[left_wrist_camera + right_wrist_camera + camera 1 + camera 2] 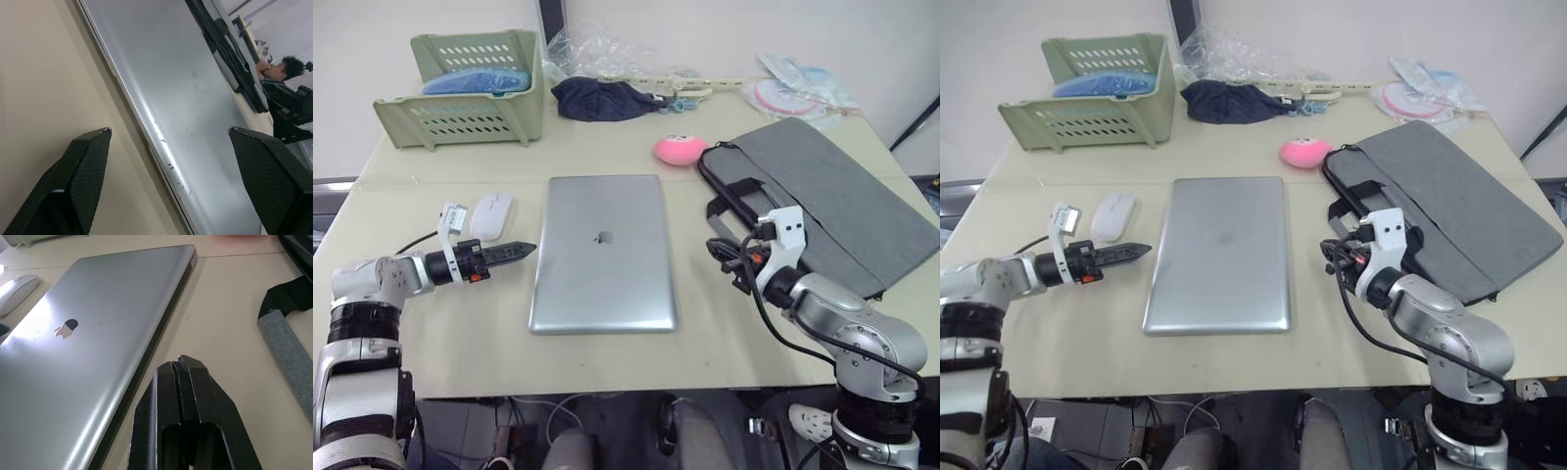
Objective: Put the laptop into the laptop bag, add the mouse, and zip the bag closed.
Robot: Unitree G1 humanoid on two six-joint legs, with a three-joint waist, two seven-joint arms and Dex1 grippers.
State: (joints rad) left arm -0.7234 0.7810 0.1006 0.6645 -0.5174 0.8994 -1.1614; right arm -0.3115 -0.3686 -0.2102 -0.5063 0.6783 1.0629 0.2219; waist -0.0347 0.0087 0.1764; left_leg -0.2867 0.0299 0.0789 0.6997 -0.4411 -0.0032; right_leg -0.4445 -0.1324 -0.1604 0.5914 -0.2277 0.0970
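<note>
With left gripper (527,250) jaws spread at laptop (602,253) edge, right gripper (182,363) clenched empty: could shove lid sideways w/o grip, knocking mouse (491,214).

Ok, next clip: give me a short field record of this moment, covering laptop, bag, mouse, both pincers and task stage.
laptop: closed, flat on the table, lid up, outside the bag
laptop bag: lying flat to the laptop's right, handles toward the laptop
mouse: on the table just left of the laptop's far corner
left pincer: open, low at the laptop's left edge, one finger on each side of that edge
right pincer: shut, between laptop and bag, holding nothing
stage: nothing packed yet
</note>
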